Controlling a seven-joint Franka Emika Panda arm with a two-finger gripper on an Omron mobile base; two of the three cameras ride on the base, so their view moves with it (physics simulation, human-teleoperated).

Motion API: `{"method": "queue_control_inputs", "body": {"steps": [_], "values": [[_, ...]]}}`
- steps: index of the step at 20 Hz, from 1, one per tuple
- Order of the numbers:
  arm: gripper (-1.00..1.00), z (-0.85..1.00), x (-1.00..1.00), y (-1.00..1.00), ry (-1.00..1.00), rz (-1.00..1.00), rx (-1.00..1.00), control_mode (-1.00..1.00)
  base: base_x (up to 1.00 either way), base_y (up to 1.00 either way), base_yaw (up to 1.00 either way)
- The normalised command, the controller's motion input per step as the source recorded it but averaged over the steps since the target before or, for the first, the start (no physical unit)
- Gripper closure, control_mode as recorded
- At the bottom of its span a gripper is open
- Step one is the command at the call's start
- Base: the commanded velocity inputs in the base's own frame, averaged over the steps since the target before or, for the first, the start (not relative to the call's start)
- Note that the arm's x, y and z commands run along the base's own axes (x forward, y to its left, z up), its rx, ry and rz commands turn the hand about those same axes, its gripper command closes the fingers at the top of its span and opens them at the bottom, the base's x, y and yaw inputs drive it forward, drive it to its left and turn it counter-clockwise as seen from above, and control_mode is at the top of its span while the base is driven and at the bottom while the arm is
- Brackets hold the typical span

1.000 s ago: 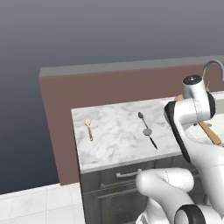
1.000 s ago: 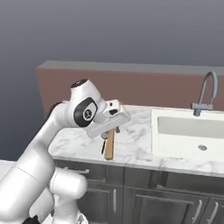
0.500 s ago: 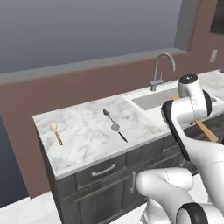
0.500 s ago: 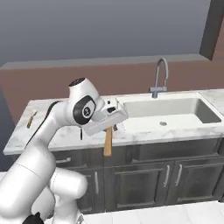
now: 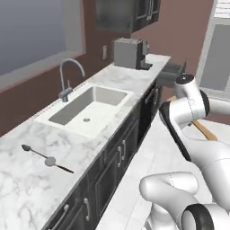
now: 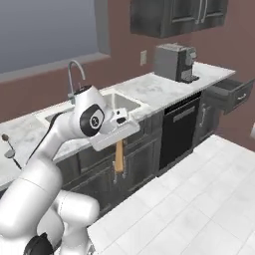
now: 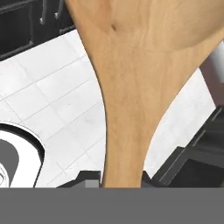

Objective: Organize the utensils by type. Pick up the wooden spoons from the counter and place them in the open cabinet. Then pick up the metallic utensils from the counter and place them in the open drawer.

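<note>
My gripper (image 6: pixel 118 141) is shut on a large tan wooden spoon (image 6: pixel 118 160), which hangs handle-down in front of the dark base cabinets. In the hand view the wooden spoon (image 7: pixel 131 78) looms large, clamped between my gripper (image 7: pixel 119 181) above white floor tiles. Part of the spoon (image 5: pixel 204 130) pokes out behind my forearm. Two slim metallic utensils (image 5: pixel 32 151) (image 5: pixel 56 164) lie on the marble counter (image 5: pixel 27 193) to the left of the sink. The open drawer (image 6: pixel 230 91) juts out at the counter's far end. A dark wall cabinet (image 6: pixel 169 17) hangs above.
A sink with a curved tap (image 5: pixel 87 110) is set into the counter (image 6: pixel 149 87). A grey coffee machine (image 6: pixel 174 62) stands near the far end, under the wall cabinets (image 5: pixel 126 13). A black dishwasher front (image 6: pixel 179 129) sits below. White tiled floor (image 6: pixel 199 199) stretches to the right.
The whole scene has swung: the base has moved, bringing the sink, coffee machine and open drawer into view. The gripper keeps hold of the large wooden spoon.
</note>
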Motion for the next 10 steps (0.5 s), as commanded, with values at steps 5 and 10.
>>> {"method": "queue_control_inputs", "body": {"steps": [5,10], "values": [[1.00,0.00,0.00,0.00,0.00,0.00,0.00,1.00,0.00,-0.05,-0.95],[1.00,0.00,0.00,0.00,0.00,0.00,0.00,1.00,0.11,-0.11,-0.89]]}}
